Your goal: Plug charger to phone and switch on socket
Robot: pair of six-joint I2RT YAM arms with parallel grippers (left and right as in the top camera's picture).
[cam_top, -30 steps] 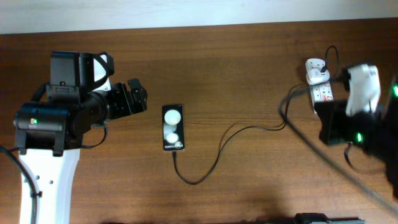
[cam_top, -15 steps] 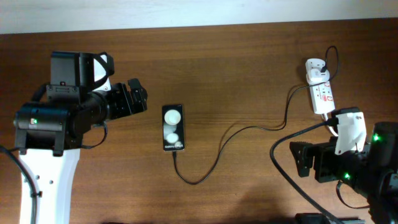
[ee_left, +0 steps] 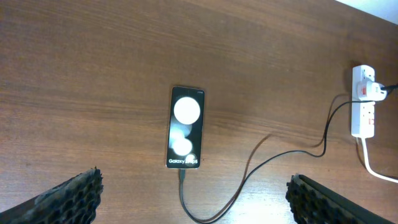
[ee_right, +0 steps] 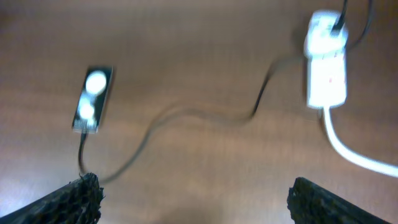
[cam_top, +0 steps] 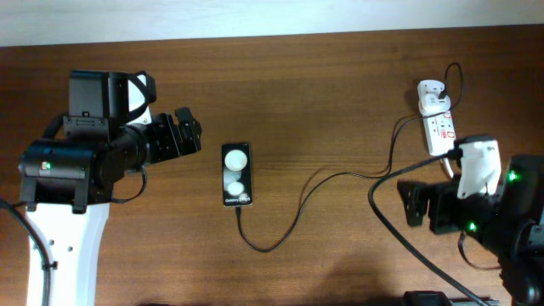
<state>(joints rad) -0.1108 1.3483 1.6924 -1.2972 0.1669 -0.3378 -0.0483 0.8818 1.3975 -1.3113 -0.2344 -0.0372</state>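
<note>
The black phone [cam_top: 236,174] lies face up mid-table, with white patches and Galaxy lettering [ee_left: 185,162]. The charger's thin black cable [cam_top: 293,217] meets the phone's lower end [ee_left: 181,177], loops right and runs up to the white adapter [cam_top: 432,92], which sits on the far end of the socket strip [cam_top: 441,132]. My left gripper [cam_top: 189,132] hovers left of the phone, open and empty [ee_left: 194,182]. My right gripper [cam_top: 411,206] hangs open and empty in front of the socket, facing left [ee_right: 193,186]. The right wrist view is blurred; it shows the phone [ee_right: 92,99] and the socket [ee_right: 326,78].
The socket's thick white cord [ee_right: 357,155] trails toward the near right. A pale wall edge [cam_top: 272,17] borders the wooden table at the back. The arms' bases stand at the left [cam_top: 64,246] and right [cam_top: 518,246] front corners.
My right arm has pulled back from over the socket toward the table's front right and now faces left. The left arm, phone and cable have not moved.
</note>
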